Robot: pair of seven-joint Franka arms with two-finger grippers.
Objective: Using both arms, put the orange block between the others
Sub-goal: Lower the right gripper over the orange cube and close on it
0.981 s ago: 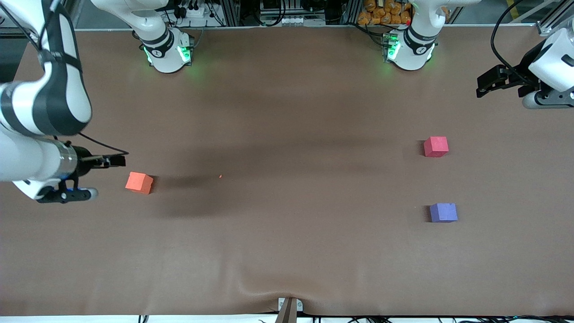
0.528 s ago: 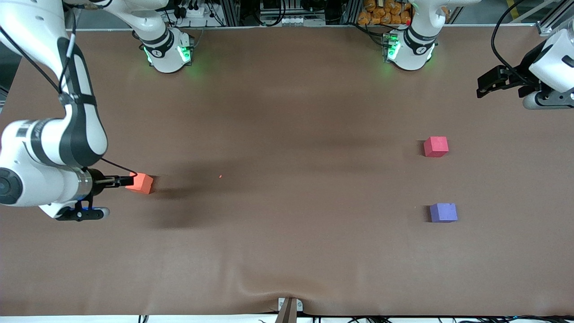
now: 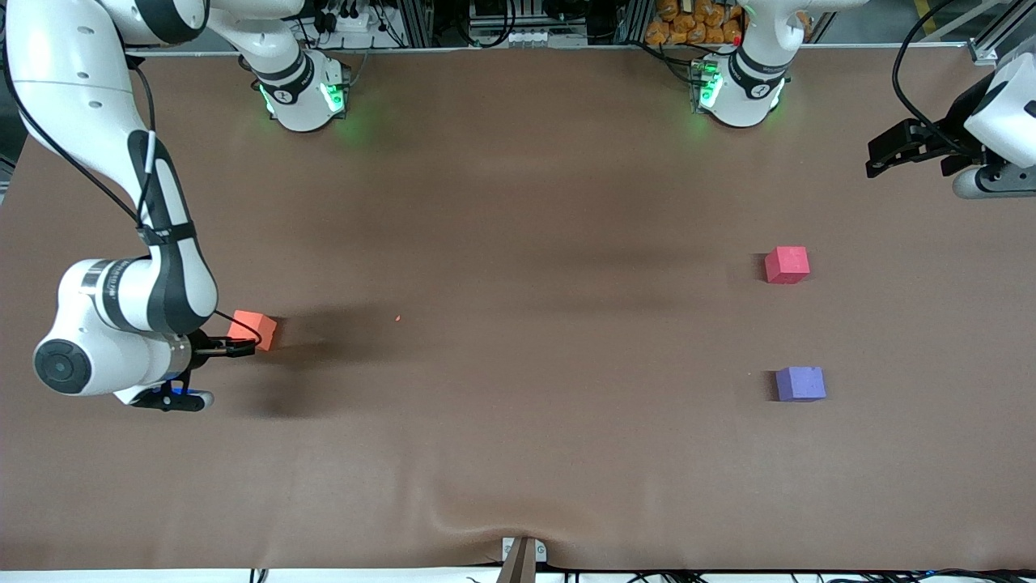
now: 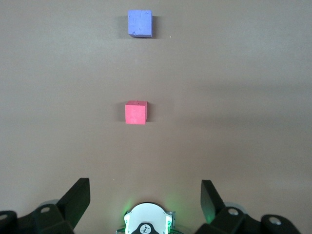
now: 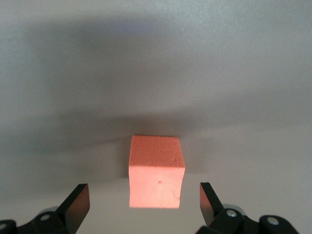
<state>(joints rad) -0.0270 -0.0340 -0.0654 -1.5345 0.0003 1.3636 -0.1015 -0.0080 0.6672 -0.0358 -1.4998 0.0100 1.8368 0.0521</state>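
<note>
The orange block (image 3: 254, 329) lies on the brown table toward the right arm's end. My right gripper (image 3: 235, 348) is still above it and open. In the right wrist view the orange block (image 5: 156, 171) sits just ahead of the gap, with a black fingertip (image 5: 78, 201) on either side and no contact. The others lie toward the left arm's end: a pinkish-red cube (image 3: 787, 265) and a purple-blue cube (image 3: 800, 384) nearer the front camera. My left gripper (image 3: 881, 157) hangs open and empty near that table end. Its wrist view shows the pinkish-red cube (image 4: 135, 112) and the purple-blue cube (image 4: 140, 23).
Two green-lit arm bases (image 3: 303, 93) (image 3: 738, 89) stand at the table's back edge. A small bracket (image 3: 522, 555) sits at the front edge, where the brown cloth (image 3: 518, 453) wrinkles. A tiny orange speck (image 3: 397, 318) lies on the cloth.
The right arm has swung down and inward, bringing its open gripper toward the orange block. The left gripper has shifted slightly. No cube has moved.
</note>
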